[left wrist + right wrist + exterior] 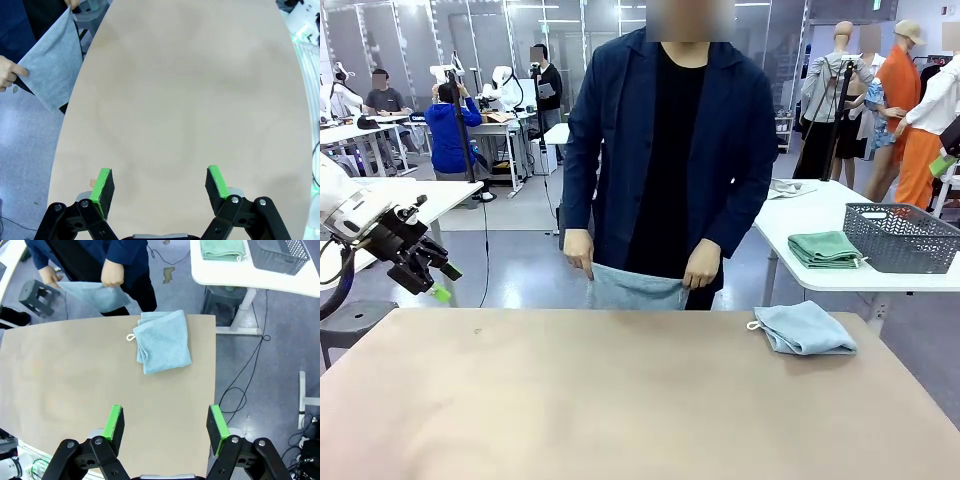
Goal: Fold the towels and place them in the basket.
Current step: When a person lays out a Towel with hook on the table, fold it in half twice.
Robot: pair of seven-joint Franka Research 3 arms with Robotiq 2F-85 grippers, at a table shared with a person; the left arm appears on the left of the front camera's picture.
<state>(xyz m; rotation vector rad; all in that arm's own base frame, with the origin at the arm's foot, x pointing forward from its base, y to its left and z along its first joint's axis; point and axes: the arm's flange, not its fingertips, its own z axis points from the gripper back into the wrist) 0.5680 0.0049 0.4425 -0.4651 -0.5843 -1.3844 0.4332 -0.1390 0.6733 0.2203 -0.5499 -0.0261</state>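
Tan worktop (pixel 570 400): a folded towel (pixel 164 342) lies ahead of the right claw (pixel 165 412), jaws apart, empty. Left claw (pixel 160 175) likewise spread. The person's held towel (pixel 635 290) is half hidden behind the far edge. Basket (pixel 280 255) cropped, beyond.

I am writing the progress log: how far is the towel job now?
Done: one towel lies folded on the table, near its far right corner. In hand: the person holds a second towel, spread open, at the far edge. Left: fold that one, and bring both into the basket on the side table. The left gripper and the right gripper are open and hold nothing.
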